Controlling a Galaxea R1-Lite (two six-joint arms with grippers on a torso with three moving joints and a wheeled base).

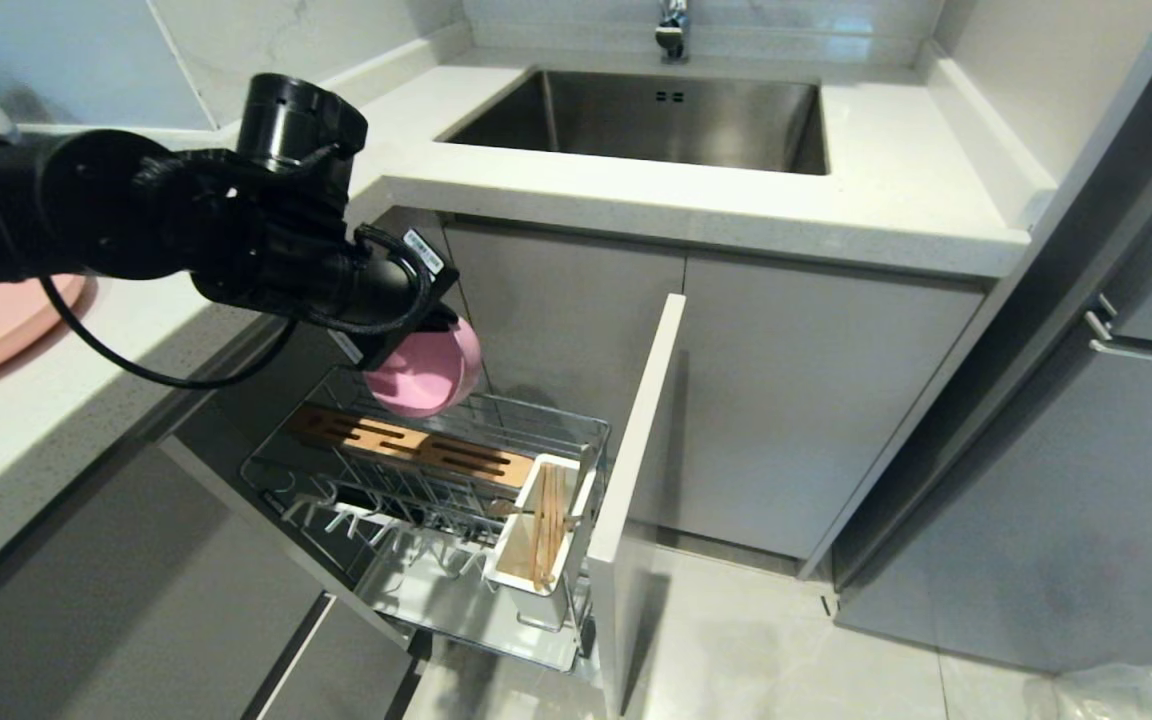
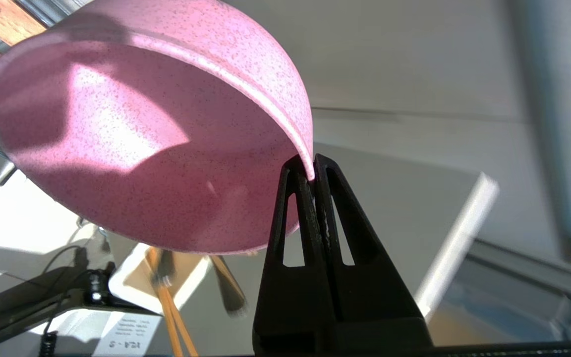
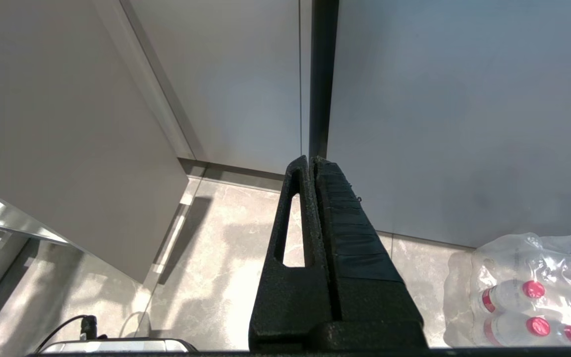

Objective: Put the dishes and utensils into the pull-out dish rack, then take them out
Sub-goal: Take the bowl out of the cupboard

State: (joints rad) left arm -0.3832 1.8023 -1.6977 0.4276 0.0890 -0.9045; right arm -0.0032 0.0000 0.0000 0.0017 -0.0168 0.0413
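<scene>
Pink bowl [image 2: 132, 148] hangs by its rim, pinched in left gripper [image 2: 314, 171].

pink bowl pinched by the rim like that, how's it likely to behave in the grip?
Probably stiff: the pink bowl keeps its round shape though the left gripper pinches only a thin bit of rim. Likely to pivot or slip, since it hangs tilted from that one point over the dish rack. The matte, speckled surface may give some friction.
</scene>
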